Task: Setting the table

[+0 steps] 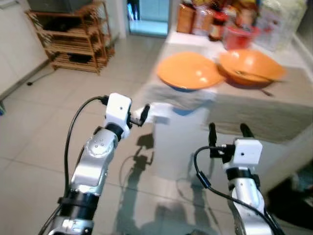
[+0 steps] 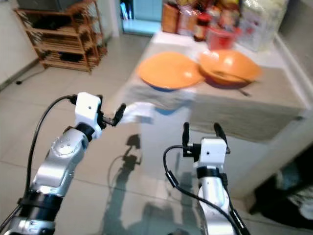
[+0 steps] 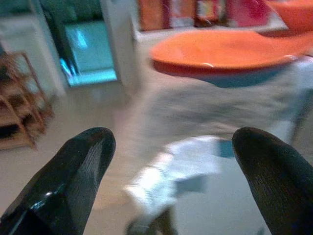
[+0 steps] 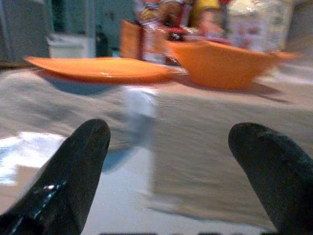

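Left eye view shows an orange plate (image 1: 190,71) and an orange bowl (image 1: 251,67) side by side on the table (image 1: 274,115), the plate at its near corner. Jars and packets (image 1: 220,19) crowd behind. Both the left gripper (image 1: 145,115) and right gripper (image 1: 228,131) hover before the table, jaws released and empty. A wooden rack (image 1: 73,39) stands beyond.

plate (image 1: 190,71) left of bowl (image 1: 250,67)

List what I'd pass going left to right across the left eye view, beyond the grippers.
Wooden shelf rack → orange plate → orange bowl on the grey-clothed table.
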You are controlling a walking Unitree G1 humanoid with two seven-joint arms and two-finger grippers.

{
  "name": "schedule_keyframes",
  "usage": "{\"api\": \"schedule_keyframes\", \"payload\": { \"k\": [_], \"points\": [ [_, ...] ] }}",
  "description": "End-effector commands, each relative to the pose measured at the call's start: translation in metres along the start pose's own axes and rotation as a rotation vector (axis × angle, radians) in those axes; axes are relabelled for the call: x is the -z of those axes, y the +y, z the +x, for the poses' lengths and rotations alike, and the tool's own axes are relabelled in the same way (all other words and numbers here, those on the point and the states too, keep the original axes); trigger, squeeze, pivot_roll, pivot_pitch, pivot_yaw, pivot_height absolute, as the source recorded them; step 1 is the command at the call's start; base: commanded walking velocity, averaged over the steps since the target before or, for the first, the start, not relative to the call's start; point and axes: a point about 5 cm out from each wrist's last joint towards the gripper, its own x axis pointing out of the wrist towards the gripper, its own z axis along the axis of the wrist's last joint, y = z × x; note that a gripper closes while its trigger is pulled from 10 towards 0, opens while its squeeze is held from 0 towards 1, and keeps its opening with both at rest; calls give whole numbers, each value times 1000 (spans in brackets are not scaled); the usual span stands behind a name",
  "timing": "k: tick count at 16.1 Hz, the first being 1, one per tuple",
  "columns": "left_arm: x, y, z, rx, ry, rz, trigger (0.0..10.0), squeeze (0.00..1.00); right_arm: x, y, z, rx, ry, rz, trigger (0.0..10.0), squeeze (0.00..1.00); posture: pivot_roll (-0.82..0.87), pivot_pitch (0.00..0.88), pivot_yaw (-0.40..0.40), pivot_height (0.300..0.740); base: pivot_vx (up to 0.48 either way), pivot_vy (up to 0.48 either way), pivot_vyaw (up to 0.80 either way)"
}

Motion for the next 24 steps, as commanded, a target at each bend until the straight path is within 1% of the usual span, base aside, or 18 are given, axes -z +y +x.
{"api": "schedule_keyframes", "payload": {
  "k": [1,3,4,5,6,7,8,9,10,11,12,13,14,15,16,17,20,24],
  "points": [
    [-6,-1,4,2,-15,11,10000,0,-4,-2,3,6,-17,-2,10000,0,-64,0,6,727,251,-405,0],
    [-6,1,4,-13,-16,14,10000,0,-4,-3,3,10,-19,-3,10000,0,-62,0,6,727,255,-405,0],
    [-6,4,4,-33,-20,11,10000,0,-5,-5,3,28,-29,1,10000,0,-61,0,6,727,255,-405,0],
    [-7,10,4,-76,-27,1,10000,0,-7,-10,4,70,-39,3,10000,0,-58,0,7,727,255,-405,0],
    [-4,24,-4,-139,-27,-34,10000,0,-6,-20,1,135,-28,-6,10000,0,-57,0,12,727,304,-368,0],
    [4,42,-19,-180,-8,-65,10000,0,-3,-29,-6,168,-3,-1,10000,0,-58,0,15,727,0,0,0],
    [12,50,-28,-207,22,-87,10000,0,-1,-32,-11,174,13,0,10000,0,-56,0,16,727,0,0,0],
    [26,61,-43,-250,85,-125,10000,0,3,-32,-22,161,44,-1,10000,0,-56,0,21,727,0,0,0],
    [36,63,-58,-255,128,-142,10000,0,7,-30,-32,131,68,-2,10000,0,-55,0,27,727,0,0,0],
    [39,61,-67,-235,140,-134,10000,0,8,-28,-37,115,79,1,10000,0,-59,0,31,727,0,0,0],
    [41,53,-76,-208,136,-134,10000,0,7,-27,-40,92,76,-5,10000,0,-59,0,33,727,0,0,0],
    [38,43,-79,-179,111,-129,10000,0,6,-26,-40,83,74,-9,10000,0,-55,0,28,727,0,0,0],
    [30,33,-74,-147,72,-121,10000,0,5,-26,-37,84,67,-7,10000,0,-54,0,26,727,0,0,0],
    [26,30,-72,-142,58,-122,10000,0,5,-25,-36,84,63,-6,10000,0,-54,0,26,727,0,0,0],
    [15,26,-66,-140,13,-116,10000,0,-2,-22,-31,63,32,-9,10000,0,-52,0,19,727,401,0,0],
    [9,24,-62,-146,-10,-109,10000,0,-6,-19,-29,49,12,-15,10000,0,-53,0,17,727,458,0,0],
    [7,23,-62,-143,-14,-104,10000,0,-7,-19,-27,50,3,-13,10000,0,-53,0,14,727,469,0,0],
    [-1,19,-54,-107,-41,-59,10000,0,-7,-16,-25,48,2,-11,10000,0,-51,0,18,727,472,0,0]
  ]
}}
